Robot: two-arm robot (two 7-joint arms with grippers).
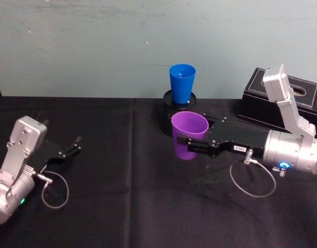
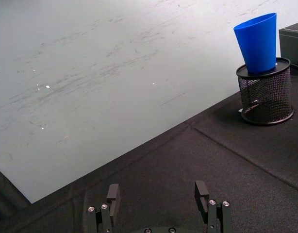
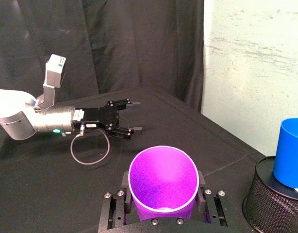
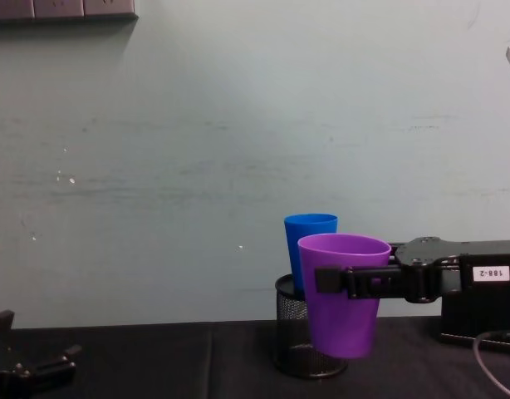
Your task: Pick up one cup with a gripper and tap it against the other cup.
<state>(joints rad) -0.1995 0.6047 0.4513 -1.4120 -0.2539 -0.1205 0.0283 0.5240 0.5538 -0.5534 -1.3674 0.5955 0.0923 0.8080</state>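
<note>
The purple cup (image 4: 342,326) hides much of the blue cup (image 4: 309,225).

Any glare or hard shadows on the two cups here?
Head view: purple cup, held by the right gripper, and blue cup evenly lit, no glare; right wrist view: purple interior bright; chest view: no hard shadow on the wall.

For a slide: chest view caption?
Right gripper holds purple cup aloft before blue cup on upturned mesh holder; left gripper parked open.

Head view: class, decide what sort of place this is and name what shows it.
Probably a robot test bench: a black-draped table, a bare wall, the left gripper resting open, the right gripper holding a purple cup near a blue cup.
</note>
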